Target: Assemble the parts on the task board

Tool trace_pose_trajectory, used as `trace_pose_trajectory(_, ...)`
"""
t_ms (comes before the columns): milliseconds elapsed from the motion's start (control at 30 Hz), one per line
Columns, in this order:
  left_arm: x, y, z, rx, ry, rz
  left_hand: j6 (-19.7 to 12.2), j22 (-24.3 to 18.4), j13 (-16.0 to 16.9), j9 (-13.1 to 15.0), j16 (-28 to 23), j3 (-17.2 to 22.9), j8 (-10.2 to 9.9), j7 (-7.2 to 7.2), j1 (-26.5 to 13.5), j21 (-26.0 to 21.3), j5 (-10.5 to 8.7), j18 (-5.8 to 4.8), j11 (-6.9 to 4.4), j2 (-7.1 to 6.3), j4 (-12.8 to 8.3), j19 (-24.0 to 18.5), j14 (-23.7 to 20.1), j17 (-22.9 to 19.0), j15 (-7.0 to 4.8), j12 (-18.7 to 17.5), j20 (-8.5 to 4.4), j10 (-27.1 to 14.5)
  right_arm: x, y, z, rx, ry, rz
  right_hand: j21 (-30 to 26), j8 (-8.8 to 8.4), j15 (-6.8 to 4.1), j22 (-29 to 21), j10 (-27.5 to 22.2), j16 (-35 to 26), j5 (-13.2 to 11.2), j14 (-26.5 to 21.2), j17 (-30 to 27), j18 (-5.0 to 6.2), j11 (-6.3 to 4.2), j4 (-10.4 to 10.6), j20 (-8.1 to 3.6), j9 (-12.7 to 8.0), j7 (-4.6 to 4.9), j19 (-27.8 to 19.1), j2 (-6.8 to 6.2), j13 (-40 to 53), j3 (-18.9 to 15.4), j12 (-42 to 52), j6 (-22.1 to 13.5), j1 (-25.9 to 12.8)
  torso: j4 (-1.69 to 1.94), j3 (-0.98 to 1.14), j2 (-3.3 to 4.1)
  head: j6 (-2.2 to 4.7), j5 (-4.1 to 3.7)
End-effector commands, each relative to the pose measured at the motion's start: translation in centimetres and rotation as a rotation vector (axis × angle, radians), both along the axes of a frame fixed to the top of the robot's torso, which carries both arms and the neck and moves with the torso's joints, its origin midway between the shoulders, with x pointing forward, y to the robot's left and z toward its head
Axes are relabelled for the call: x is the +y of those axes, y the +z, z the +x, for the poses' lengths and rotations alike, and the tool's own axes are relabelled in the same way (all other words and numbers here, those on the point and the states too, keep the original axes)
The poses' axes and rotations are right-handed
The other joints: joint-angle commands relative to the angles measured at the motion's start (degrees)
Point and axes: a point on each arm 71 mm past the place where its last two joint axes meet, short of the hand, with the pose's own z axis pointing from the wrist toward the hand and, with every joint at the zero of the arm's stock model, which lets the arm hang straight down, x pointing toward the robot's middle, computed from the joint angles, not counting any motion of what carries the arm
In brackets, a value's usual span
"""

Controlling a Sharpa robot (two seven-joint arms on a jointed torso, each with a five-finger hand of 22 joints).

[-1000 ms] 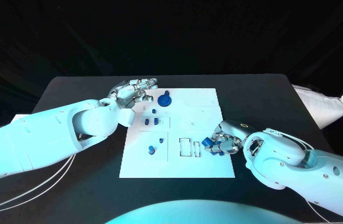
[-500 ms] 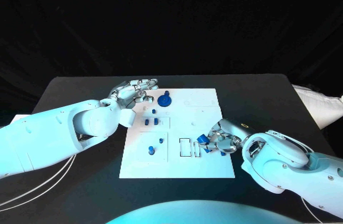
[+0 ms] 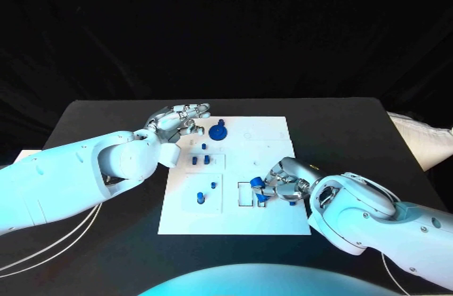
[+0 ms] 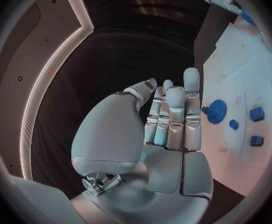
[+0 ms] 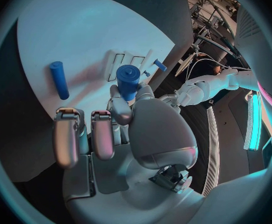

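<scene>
The white task board (image 3: 269,217) lies mid-table. My right hand (image 3: 283,186) is over the board's near middle and pinches a blue peg (image 5: 128,80) with a round knobbed end, just above the two narrow rectangular slots (image 3: 247,194). A loose blue cylinder (image 5: 59,79) lies flat on the board beside that hand. My left hand (image 3: 175,120) hovers at the board's far left corner, fingers (image 4: 171,115) extended and holding nothing. A blue gear (image 3: 218,134) stands near it, also seen as the blue gear (image 4: 217,108) from the left wrist. Small blue pieces (image 3: 199,160) stand in the left panels.
The black table (image 3: 104,116) has bare room on both sides of the board. A white object (image 3: 420,139) sits at the table's right edge, and a pale sheet (image 3: 23,157) pokes out at the left edge behind my left arm.
My right hand has moved leftward across the board with the blue peg, from beside the loose pieces to just over the narrow slots. My left hand has stayed put.
</scene>
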Motion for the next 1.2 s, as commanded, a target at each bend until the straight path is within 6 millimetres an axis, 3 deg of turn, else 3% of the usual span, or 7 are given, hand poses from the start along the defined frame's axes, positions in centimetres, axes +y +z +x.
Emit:
trace_pose_trajectory(33, -0.3, 0.1, -0.1, -0.007, -0.018, -0.01, -0.24, -0.05, 0.05, -0.06, 0.21, -0.27, 0.39, 0.02, 0.02, -0.33, 0.06, 0.63, -0.08, 0.66, -0.02, 0.04, -0.1, -0.05, 0.39, 0.13, 0.2, -0.29, 0.5, -0.5, -0.1, 0.042, 0.04, -0.027, 0.43, 1.13, -0.47, 4.33, 0.05, 0.37, -0.34, 4.28, 6.21, -0.48, -0.37, -0.01, -0.19, 4.49, -1.03, 0.33, 0.27, -0.62, -0.38, -0.85, 1.13, -0.75, 0.06, 0.0, -0.02, -0.03, 0.12)
trace_pose_trajectory(467, -0.3, 0.1, 0.0, -0.006, -0.021, -0.011, -0.24, -0.05, 0.05, -0.06, 0.21, -0.27, 0.39, 0.02, 0.02, -0.33, 0.06, 0.63, -0.08, 0.66, -0.02, 0.04, -0.1, -0.05, 0.39, 0.13, 0.2, -0.29, 1.6, -0.9, 0.2, 0.023, 0.051, -0.03, 0.56, 1.48, -0.64, 4.55, 0.32, 0.47, -1.08, 4.31, 6.45, -0.52, -0.55, -0.04, -0.34, 5.29, -1.25, 0.43, 0.4, -0.91, -1.38, -1.39, 1.28, -1.99, -0.01, 0.03, -0.01, -0.02, 0.22)
trace_pose_trajectory(600, -0.4, 0.1, 0.0, -0.006, -0.021, -0.011, -0.24, -0.05, 0.05, -0.06, 0.21, -0.27, 0.39, 0.02, 0.02, -0.33, 0.06, 0.63, -0.08, 0.66, -0.02, 0.04, -0.1, -0.05, 0.39, 0.13, 0.2, -0.29, 1.7, -0.9, 0.2, 0.022, 0.055, -0.031, 0.58, 1.69, -0.69, 4.6, 0.49, 0.48, -4.25, 4.31, 6.51, -0.53, -0.6, -0.04, -0.41, 6.02, -1.31, 0.44, 0.01, -0.98, -2.97, -1.71, 1.2, -4.03, -0.03, 0.02, -0.01, -0.02, 0.25)
trace_pose_trajectory(700, -0.4, 0.1, 0.0, -0.006, -0.021, -0.011, -0.24, -0.05, 0.05, -0.06, 0.21, -0.27, 0.39, 0.02, 0.02, -0.33, 0.06, 0.63, -0.08, 0.66, -0.02, 0.04, -0.1, -0.05, 0.39, 0.13, 0.2, -0.29, 1.8, -1.0, 0.2, 0.021, 0.056, -0.031, 0.55, 1.86, -0.71, 4.59, 0.59, 0.42, -9.49, 4.29, 6.5, -0.52, -0.58, -0.08, -0.46, 6.89, -1.36, 0.41, -0.52, -1.07, -4.76, -2.14, 0.98, -6.16, -0.04, 0.03, 0.01, -0.03, 0.28)
trace_pose_trajectory(733, -0.4, 0.1, 0.0, -0.006, -0.021, -0.011, -0.24, -0.05, 0.05, -0.06, 0.21, -0.27, 0.39, 0.02, 0.02, -0.33, 0.06, 0.63, -0.08, 0.66, -0.02, 0.04, -0.1, -0.05, 0.39, 0.13, 0.2, -0.29, 1.8, -1.0, 0.2, 0.02, 0.056, -0.03, 0.54, 1.88, -0.71, 4.58, 0.55, 0.36, -10.24, 4.27, 6.41, -0.52, -0.59, -0.03, -0.44, 7.05, -1.32, 0.4, -0.85, -1.17, -5.15, -2.34, 0.91, -6.63, -0.06, 0.05, 0.01, -0.02, 0.28)
trace_pose_trajectory(1033, -0.4, 0.1, 0.0, -0.006, -0.022, -0.012, -0.24, -0.05, 0.05, -0.06, 0.21, -0.27, 0.39, 0.02, 0.02, -0.33, 0.06, 0.63, -0.08, 0.66, -0.02, 0.04, -0.1, -0.05, 0.39, 0.13, 0.2, -0.29, 1.9, -1.0, 0.3, 0.009, 0.059, -0.034, 0.34, 1.94, -0.6, 4.36, 0.16, -0.27, -12.48, 4.07, 5.54, -0.46, -0.47, 0.08, -0.35, 8.26, -1.2, 0.23, -4.01, -1.83, -4.78, -3.78, 0.38, -10.28, -0.04, 0.08, 0.03, 0.02, 0.29)
trace_pose_trajectory(1200, -0.4, 0.1, 0.0, -0.006, -0.022, -0.012, -0.24, -0.05, 0.05, -0.06, 0.21, -0.27, 0.39, 0.02, 0.02, -0.33, 0.06, 0.63, -0.08, 0.66, -0.02, 0.04, -0.1, -0.05, 0.39, 0.13, 0.2, -0.29, 2.0, -0.9, 0.2, 0.006, 0.065, -0.038, 0.34, 1.98, -0.6, 4.38, 0.16, -0.28, -12.0, 4.08, 5.58, -0.46, -0.48, -0.05, -0.34, 8.56, -1.21, 0.23, -4.05, -1.83, -3.86, -3.92, 0.33, -9.85, -0.06, 0.08, 0.02, 0.02, 0.3)
